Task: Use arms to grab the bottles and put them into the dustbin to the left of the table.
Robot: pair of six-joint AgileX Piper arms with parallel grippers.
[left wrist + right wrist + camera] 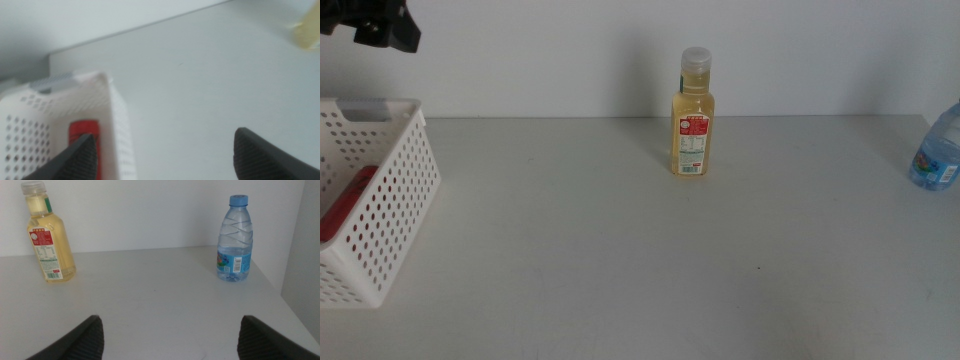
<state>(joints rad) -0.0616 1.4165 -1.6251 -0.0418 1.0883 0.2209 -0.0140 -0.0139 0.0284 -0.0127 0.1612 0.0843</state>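
Observation:
A yellow-liquid bottle point(692, 118) with a clear cap stands upright at the back middle of the table point(640, 260); the right wrist view shows it too point(48, 235). A clear blue-capped water bottle point(937, 150) stands at the right edge, upright in the right wrist view point(235, 240). The white perforated dustbin point(380, 215) sits at the left and holds a red can point(346, 203), visible inside it point(82, 137). My left gripper point(165, 155) hangs open above the dustbin's rim point(117, 125), holding nothing. My right gripper point(170, 337) is open and low, facing both bottles.
A white wall backs the table. The left arm's dark body point(380, 25) shows at the top left corner. The table's right edge falls away just beyond the water bottle.

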